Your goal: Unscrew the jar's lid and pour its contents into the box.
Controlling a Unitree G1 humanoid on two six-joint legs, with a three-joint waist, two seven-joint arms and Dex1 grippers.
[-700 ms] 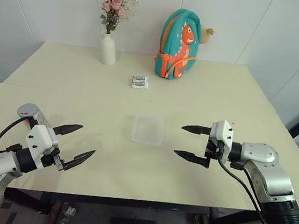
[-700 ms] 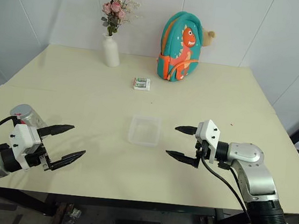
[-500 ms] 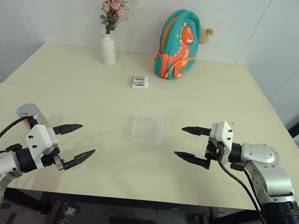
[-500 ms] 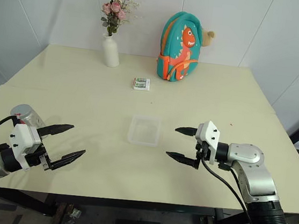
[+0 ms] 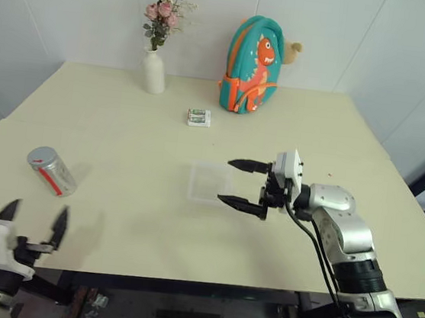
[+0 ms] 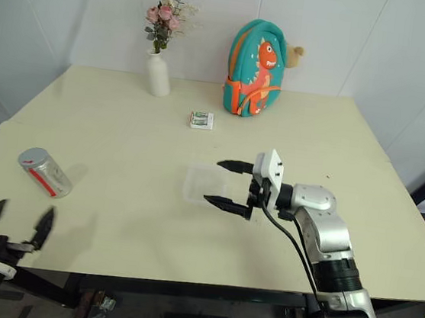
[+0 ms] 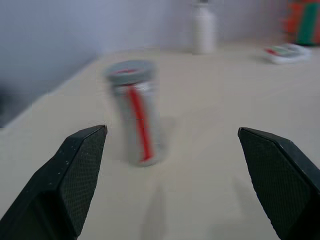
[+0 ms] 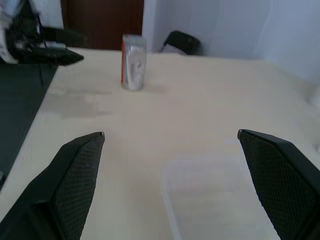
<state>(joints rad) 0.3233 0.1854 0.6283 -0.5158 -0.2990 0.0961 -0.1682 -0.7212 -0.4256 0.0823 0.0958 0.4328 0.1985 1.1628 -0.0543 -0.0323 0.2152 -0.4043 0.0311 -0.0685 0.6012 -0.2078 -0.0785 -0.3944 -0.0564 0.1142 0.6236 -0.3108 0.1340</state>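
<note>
The jar stands upright near the table's left edge, silvery with a red stripe. The grey lid is on it, and the contents are hidden inside. My left gripper is open at the table's near edge, short of the jar and apart from it. The clear box lies in the middle of the table. My right gripper points left, open and empty, with its fingertips over the box's right side. The right wrist view shows the box close below and the jar far beyond.
A white vase with flowers and a teal dinosaur backpack stand at the table's far edge. A small white-and-green packet lies between them and the box.
My left gripper has pulled back from beside the jar to the near edge, leaving the jar in full view. My right gripper has moved left to the box's right side.
</note>
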